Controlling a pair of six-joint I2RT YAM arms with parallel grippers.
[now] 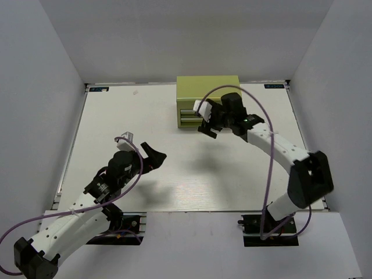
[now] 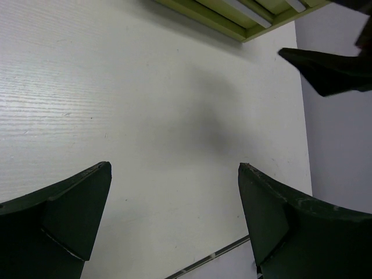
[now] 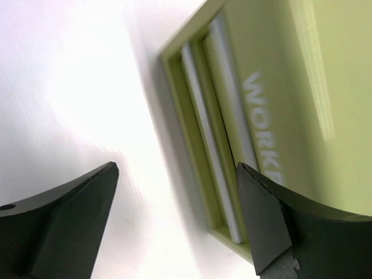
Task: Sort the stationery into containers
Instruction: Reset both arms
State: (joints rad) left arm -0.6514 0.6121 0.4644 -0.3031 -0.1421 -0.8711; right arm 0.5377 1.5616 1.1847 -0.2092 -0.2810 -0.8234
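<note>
Two cabinet drawers [image 3: 212, 145] sit just beyond the spread right tool [image 3: 177, 168].

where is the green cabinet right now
In the top view the olive-green cabinet sits at the table's far edge, right of centre, with the right gripper just in front of it.

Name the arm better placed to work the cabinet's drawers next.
Right, probably. The right gripper, open, hangs just before the cabinet and its drawers; the left gripper, also open, is over bare table, farther off.
</note>
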